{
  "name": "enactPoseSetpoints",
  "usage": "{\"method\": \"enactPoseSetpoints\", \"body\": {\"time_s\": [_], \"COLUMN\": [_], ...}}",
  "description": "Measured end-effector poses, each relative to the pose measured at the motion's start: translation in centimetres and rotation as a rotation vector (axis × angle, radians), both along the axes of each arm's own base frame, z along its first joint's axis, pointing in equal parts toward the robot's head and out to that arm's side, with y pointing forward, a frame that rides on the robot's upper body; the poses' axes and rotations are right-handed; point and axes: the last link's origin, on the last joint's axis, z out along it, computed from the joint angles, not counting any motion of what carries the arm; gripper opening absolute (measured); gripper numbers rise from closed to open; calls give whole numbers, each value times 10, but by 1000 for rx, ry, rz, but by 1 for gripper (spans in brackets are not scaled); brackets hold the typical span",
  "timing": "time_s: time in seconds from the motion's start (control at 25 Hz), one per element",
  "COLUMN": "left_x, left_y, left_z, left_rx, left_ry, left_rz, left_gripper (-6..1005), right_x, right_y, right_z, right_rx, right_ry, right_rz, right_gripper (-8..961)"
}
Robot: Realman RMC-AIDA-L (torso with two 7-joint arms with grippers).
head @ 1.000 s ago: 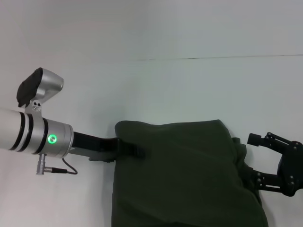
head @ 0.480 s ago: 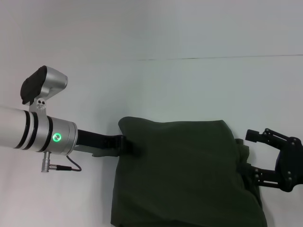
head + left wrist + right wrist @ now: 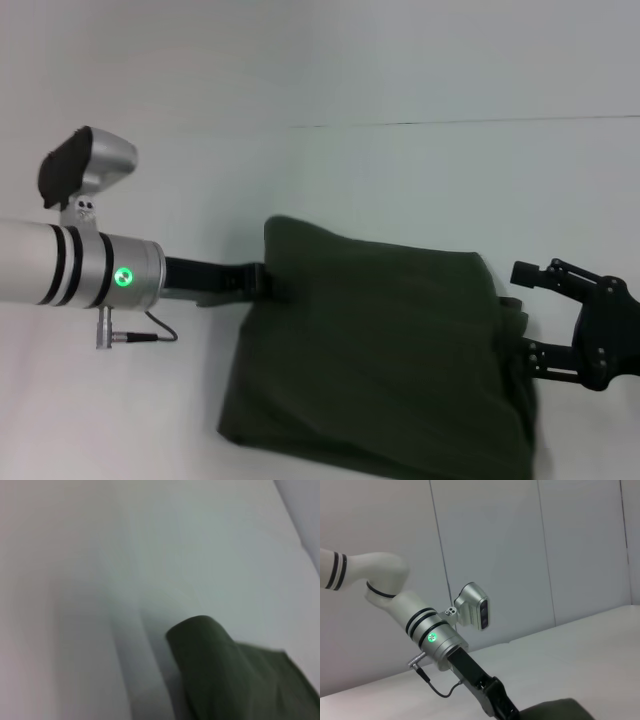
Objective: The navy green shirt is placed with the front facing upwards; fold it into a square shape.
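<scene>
Head view: one dark olive-green cotton shirt [image 3: 385, 350] is lying folded over on the white table [image 3: 400, 170], filling the lower centre of the frame, plain side up, no print showing. One fold corner is sticking up at the upper left of the cloth. Two arms are showing. The left gripper [image 3: 268, 283], on the silver arm coming in from the left edge, is sitting at that raised corner and clenching the shirt's edge; its tips are half buried in the cloth. The right gripper [image 3: 522, 318] is sitting at the right edge of the frame, just beside the bunched right side of the shirt, its two black fingers [image 3: 535, 272] spread apart and gripping nothing that I can see.

Left wrist view: one rounded green fold of the shirt [image 3: 220, 665] is showing in the lower right of the frame, resting on the table [image 3: 100, 580]. No fingers are visible here.

Right wrist view: the left gripper [image 3: 506, 711] is reaching down at the bottom centre, meeting the top edge of the shirt [image 3: 555, 711] in the lower right corner. One green status light is glowing on its wrist. A pale panelled wall [image 3: 530, 550] is filling the background.
</scene>
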Motion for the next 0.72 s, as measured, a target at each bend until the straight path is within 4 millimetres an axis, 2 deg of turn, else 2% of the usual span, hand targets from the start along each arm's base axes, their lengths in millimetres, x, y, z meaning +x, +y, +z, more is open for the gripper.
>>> {"method": "enactPoseSetpoints", "body": {"time_s": [0.16,0.44,0.72], "left_x": [-7,-31,-66], "left_y": [8,14,-4], "left_z": [9,34,61], "left_rx": [75,185,236], "left_ry": [-15,-18,-65], "left_rz": [37,110,222], "left_gripper": [44,45,43], "right_x": [-3,-8,-10], "right_y": [4,11,16], "right_z": [-2,-2,-2], "right_rx": [2,8,17], "right_ry": [-2,-1,-7], "right_rz": [6,18,21], "right_gripper": [940,940,940]}}
